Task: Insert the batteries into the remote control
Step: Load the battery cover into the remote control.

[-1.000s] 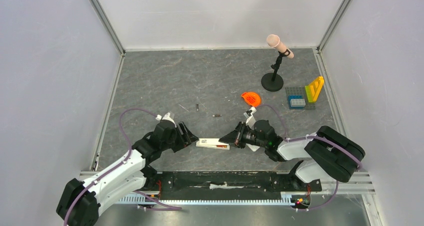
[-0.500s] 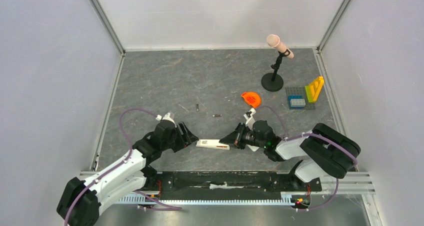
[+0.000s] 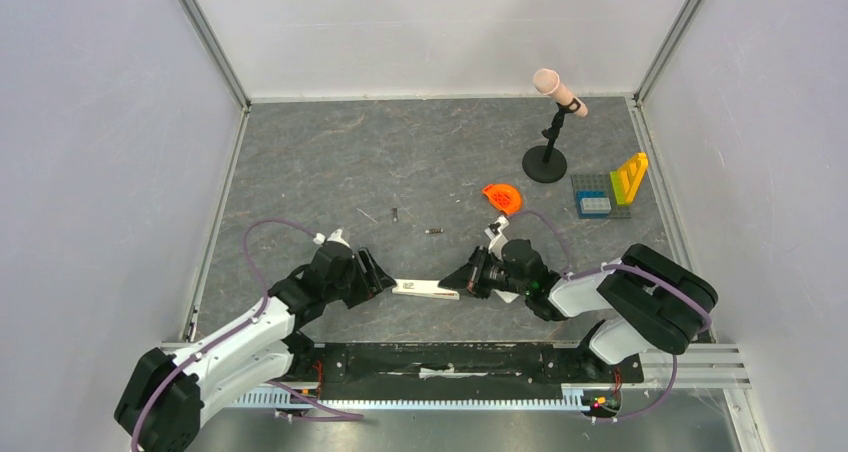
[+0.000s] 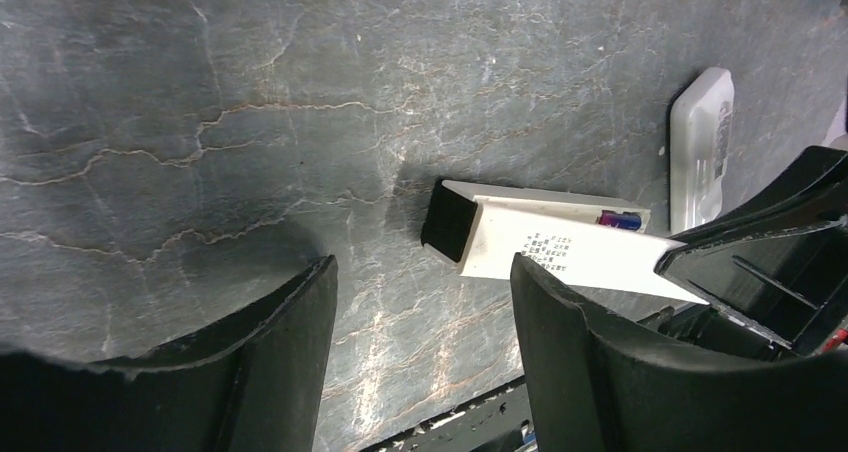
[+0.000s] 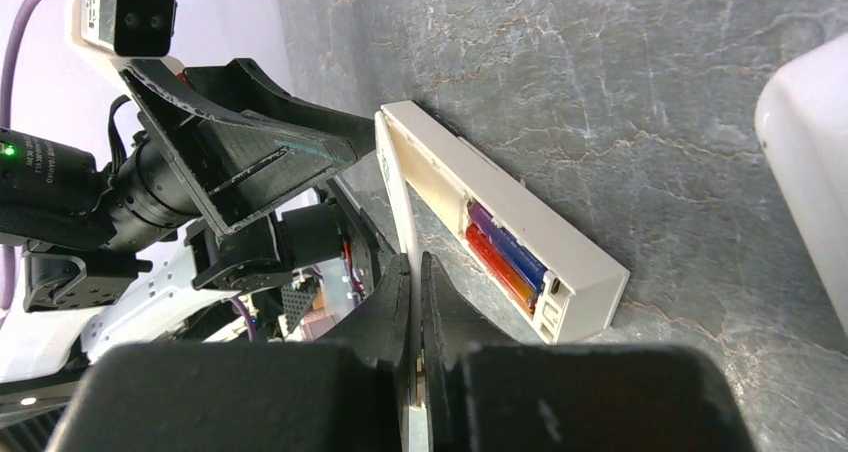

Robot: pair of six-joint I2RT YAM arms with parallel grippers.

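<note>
Grey, stone-patterned counter [image 3: 330,162] with small items scattered on it.
The white remote control [image 3: 425,288] rests near the front edge, and a shorter white block [image 3: 499,235] lies behind it to the right. Two tiny dark batteries [image 3: 434,231] lie mid-counter. An orange disc [image 3: 502,197], a microphone stand [image 3: 545,164] and a brick baseplate [image 3: 585,184] sit toward the back right.

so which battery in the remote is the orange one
The orange-red battery, the lower of the two lying side by side in the recess of the remote control in the right wrist view. The purple-blue battery lies just above it.
</note>
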